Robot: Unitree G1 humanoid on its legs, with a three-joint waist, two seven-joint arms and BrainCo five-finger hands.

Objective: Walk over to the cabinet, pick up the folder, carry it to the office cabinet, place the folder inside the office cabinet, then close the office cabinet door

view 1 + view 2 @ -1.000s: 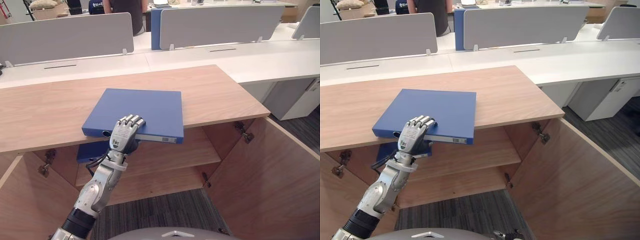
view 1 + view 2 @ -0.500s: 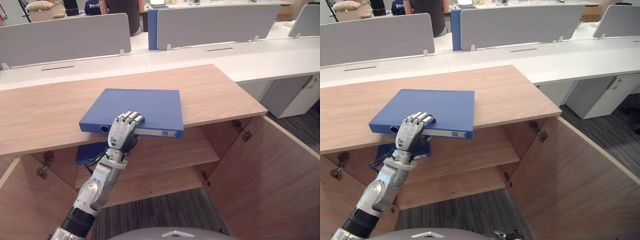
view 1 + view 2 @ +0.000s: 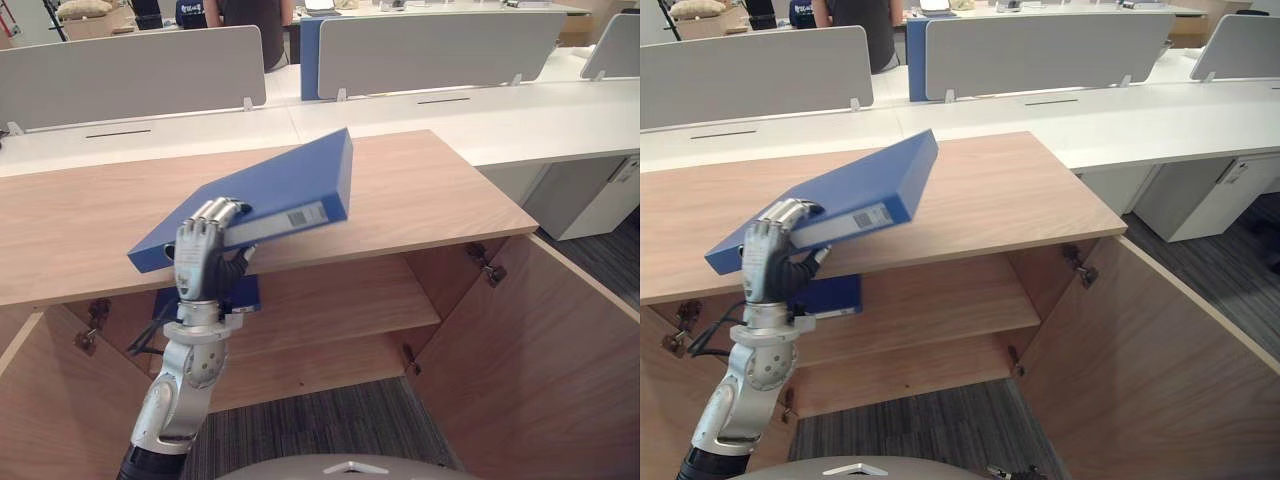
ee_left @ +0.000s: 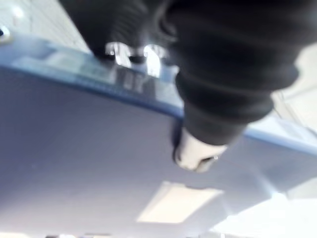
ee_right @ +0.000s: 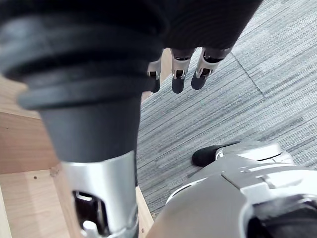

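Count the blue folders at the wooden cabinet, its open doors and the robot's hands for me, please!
Blue folders: 2, the tilted folder and the shelf folder
Open cabinet doors: 2, the left door and the right door
Robot hands: 2, the left hand gripping the tilted folder and the right hand over the carpet
Total: 6

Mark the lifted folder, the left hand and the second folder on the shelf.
lifted folder (image 3: 268,187): left eye view, on its top cover.
left hand (image 3: 198,265): left eye view, on the back of the hand.
shelf folder (image 3: 835,295): right eye view, on its visible blue side.
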